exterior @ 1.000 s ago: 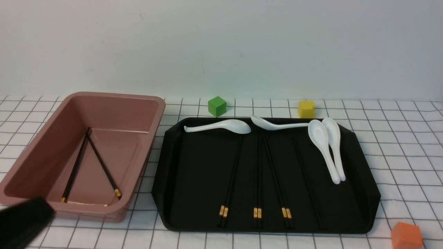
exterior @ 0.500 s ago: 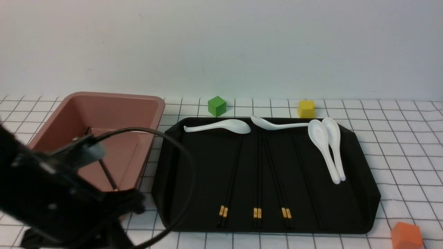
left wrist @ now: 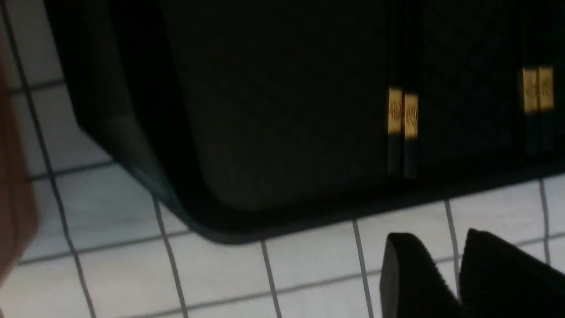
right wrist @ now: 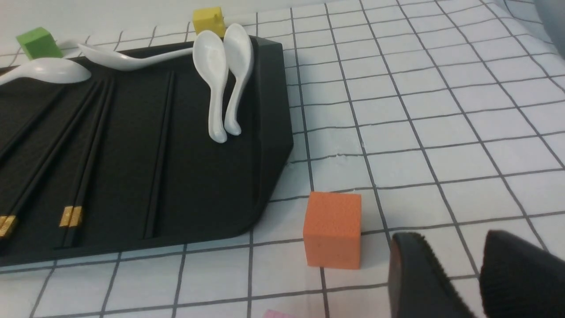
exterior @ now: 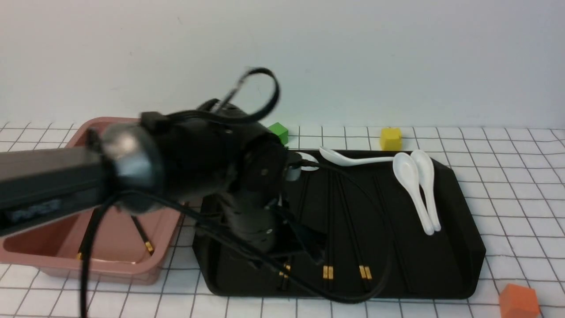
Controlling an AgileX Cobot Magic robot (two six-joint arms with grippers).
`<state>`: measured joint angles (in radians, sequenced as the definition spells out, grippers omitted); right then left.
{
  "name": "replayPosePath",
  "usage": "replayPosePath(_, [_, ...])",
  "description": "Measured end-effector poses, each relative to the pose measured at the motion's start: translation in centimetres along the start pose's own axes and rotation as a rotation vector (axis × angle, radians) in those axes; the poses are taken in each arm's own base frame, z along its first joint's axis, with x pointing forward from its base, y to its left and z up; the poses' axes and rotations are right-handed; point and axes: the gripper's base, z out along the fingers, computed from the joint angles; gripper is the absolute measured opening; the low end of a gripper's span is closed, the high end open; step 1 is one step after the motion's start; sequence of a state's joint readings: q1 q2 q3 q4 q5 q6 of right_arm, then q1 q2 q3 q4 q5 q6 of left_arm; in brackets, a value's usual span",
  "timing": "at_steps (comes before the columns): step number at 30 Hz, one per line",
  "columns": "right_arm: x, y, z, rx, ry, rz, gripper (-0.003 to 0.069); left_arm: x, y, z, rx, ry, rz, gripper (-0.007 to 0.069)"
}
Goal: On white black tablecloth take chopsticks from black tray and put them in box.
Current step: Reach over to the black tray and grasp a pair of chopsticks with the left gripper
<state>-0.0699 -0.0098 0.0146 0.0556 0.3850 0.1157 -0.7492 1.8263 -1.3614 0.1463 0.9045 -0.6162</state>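
Counting: two thin black chopsticks (exterior: 143, 236) in the pinkish-brown plastic tub (exterior: 44, 264), three gold-banded pairs (exterior: 329, 207) on the matte black tray (exterior: 441, 265); left gripper (left wrist: 443, 247), right gripper (right wrist: 459, 247), fingers parted.

Black arm (exterior: 198, 165), grey joint (exterior: 128, 157), looping cable (exterior: 274, 90), ribbed left end effector (left wrist: 437, 238).
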Motion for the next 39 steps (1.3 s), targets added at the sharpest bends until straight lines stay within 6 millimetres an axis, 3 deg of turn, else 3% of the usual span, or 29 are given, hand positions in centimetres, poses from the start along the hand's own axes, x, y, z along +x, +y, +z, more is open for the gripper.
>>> replayPosePath(6, [0.0, 0.0, 0.0, 0.0, 0.0, 0.0, 0.024, -2.2, -1.2, 3.5, -0.074, -0.014, 0.066, 0.0329])
replayPosePath(12, [0.0, 0.0, 0.0, 0.0, 0.0, 0.0, 0.024, -3.7, -2.1, 6.1, -0.108, -0.025, 0.123, 0.0339])
replayPosePath(19, [0.0, 0.0, 0.0, 0.0, 0.0, 0.0, 0.024, -3.8, -2.5, 8.9, -0.129, 0.012, 0.148, 0.0339])
replayPosePath(29, [0.0, 0.0, 0.0, 0.0, 0.0, 0.0, 0.024, -4.0, -2.5, 9.5, -0.126, 0.031, 0.135, 0.0336])
replayPosePath(39, [0.0, 0.0, 0.0, 0.0, 0.0, 0.0, 0.024, -5.3, 0.2, 9.8, 0.062, 0.139, -0.012, 0.0264])
